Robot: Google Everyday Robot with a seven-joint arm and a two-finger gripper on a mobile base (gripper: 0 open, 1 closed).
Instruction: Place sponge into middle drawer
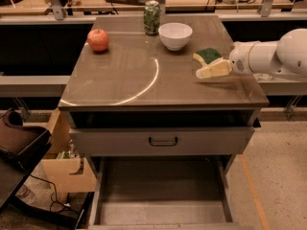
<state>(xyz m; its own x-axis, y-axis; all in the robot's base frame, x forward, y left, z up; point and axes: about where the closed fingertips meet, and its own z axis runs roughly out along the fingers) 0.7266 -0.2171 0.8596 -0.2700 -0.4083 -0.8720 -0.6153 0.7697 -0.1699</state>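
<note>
**Sponge on the tabletop, drawer open below**

You have the grey-brown tabletop (124,75) filling the middle of the view. Under its front edge sits a shut drawer front (120,142) with a small dark loop handle. Below that, the middle drawer (163,190) is pulled out, its flat floor bare.

The white arm (280,54) reaches in over the right edge of the tabletop. A white bowl (175,35) stands near the back edge, right of centre. A red apple (98,40) sits toward the back left corner, and a green can (152,17) stands at the back edge just left of the bowl.

The sponge (208,56) lies green face up near the right edge, about midway between the front and back corners. Your gripper (204,72) sits right against the sponge's front side. It is not gripping the sponge, but you cannot tell from here whether it is parted or closed.
</note>
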